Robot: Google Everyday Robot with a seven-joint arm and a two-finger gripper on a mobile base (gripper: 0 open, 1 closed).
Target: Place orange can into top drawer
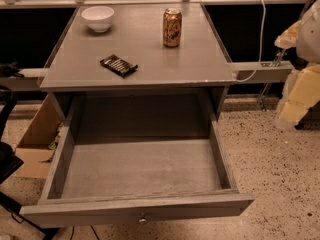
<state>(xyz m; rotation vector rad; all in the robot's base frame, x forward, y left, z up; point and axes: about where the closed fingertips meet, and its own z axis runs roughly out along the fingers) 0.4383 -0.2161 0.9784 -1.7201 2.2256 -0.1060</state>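
The orange can (172,28) stands upright on the grey cabinet top (150,59), toward the back right. The top drawer (140,169) is pulled fully out below the top and holds nothing. Its front panel, with a small round metal knob (143,218), is nearest the camera. My open right gripper shows at the right edge of this view. Nothing holds or touches the can.
A white bowl (98,18) stands at the back left of the top. A flat dark snack bar (118,65) lies near the front left. A cardboard box (37,139) and dark gear (7,159) are at the left, the pale yellow padded fingers of my right gripper at the right.
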